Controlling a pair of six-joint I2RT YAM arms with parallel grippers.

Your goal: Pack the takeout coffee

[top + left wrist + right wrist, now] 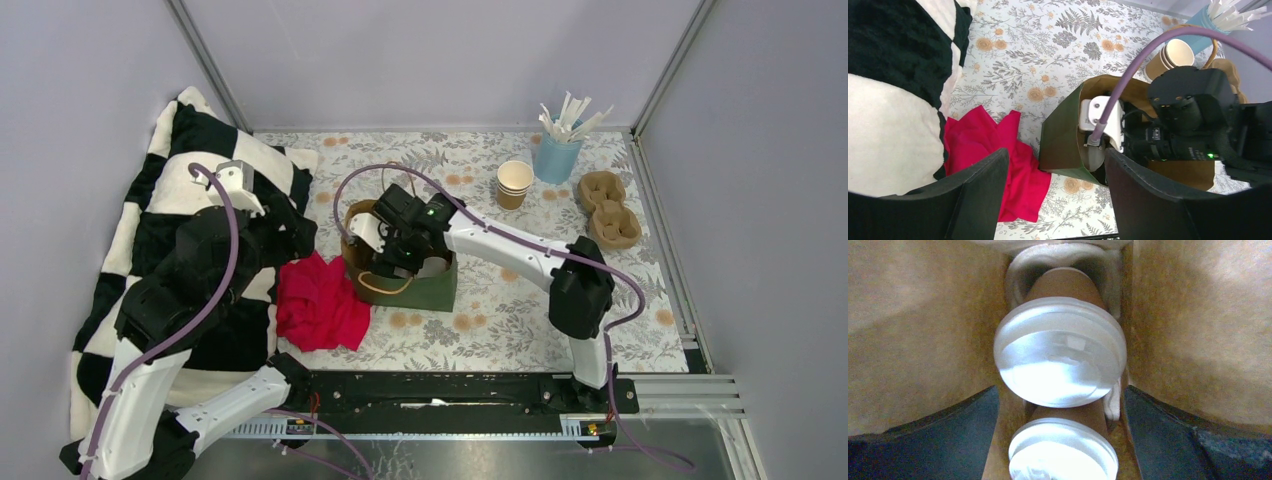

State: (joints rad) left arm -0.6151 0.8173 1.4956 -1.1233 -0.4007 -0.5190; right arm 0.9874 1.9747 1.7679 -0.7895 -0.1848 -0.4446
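Observation:
Two takeout coffee cups stand inside the green bag (428, 290), one with its white lid (1060, 352) further in and one with its lid (1063, 450) nearer the camera. Both are tan paper cups set in a pale carrier. My right gripper (1060, 440) reaches down into the bag's mouth (1098, 85), open, its dark fingers (923, 440) standing clear on either side of the nearer cup. My left gripper (1055, 200) hangs open and empty over the table left of the bag, above the red cloth's edge.
A red cloth (320, 305) lies against the bag's left side, and a black-and-white checkered cloth (170, 200) covers the far left. At the back right stand a stack of empty paper cups (514, 183), a blue cup of white sticks (557, 150) and a brown cardboard cup carrier (608, 210).

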